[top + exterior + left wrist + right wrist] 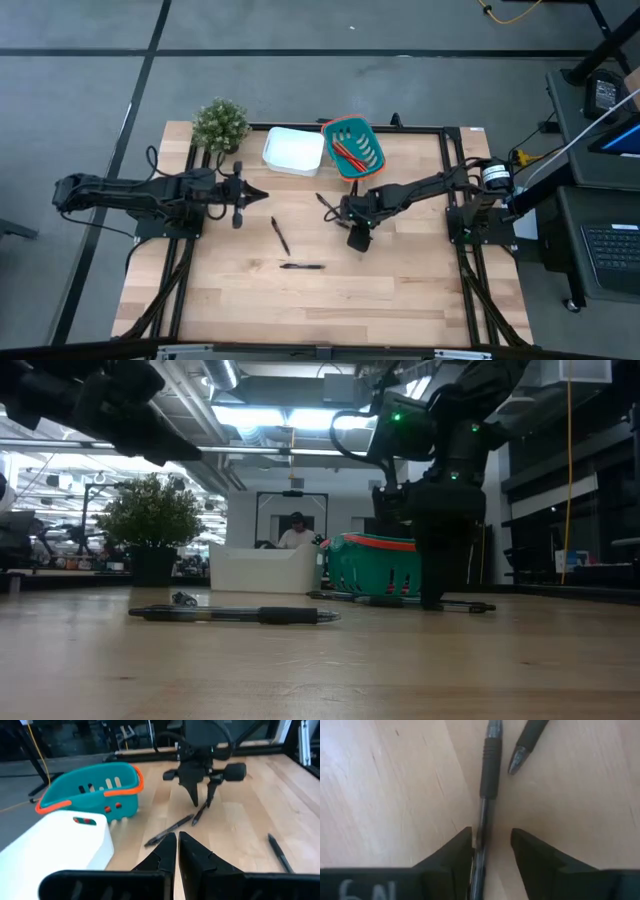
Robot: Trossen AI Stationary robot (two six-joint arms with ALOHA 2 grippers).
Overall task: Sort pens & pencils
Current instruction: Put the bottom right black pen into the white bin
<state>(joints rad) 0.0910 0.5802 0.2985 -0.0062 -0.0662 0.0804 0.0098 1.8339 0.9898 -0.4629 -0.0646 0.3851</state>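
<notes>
The right hand (357,238) is low over the middle of the desk (400,290), a little toward the right edge. Its fingers are spread, and one pen (486,785) lies between them, close against one finger but not yet pinched. A second pen (527,742) lies just beside it, with the tip almost touching. In the left wrist view these two pens (187,822) lie together under the right hand.

The pencils (350,152) are already in the teal basket (372,165) near the far edge of the desk, so I judge this half of the sorting as done. The white bin (293,150) beside the basket looks empty from above. The plant (219,125) stands near the far left corner.

Four pens are still on the wood: the two at the right hand, one more pen (280,235) near the middle, and another pen (302,266) closer to the near edge. So all the pens are left to move, probably into the white bin.

The left hand (255,194) waits above the left part of the desk, with its fingers pressed together and holding nothing.
</notes>
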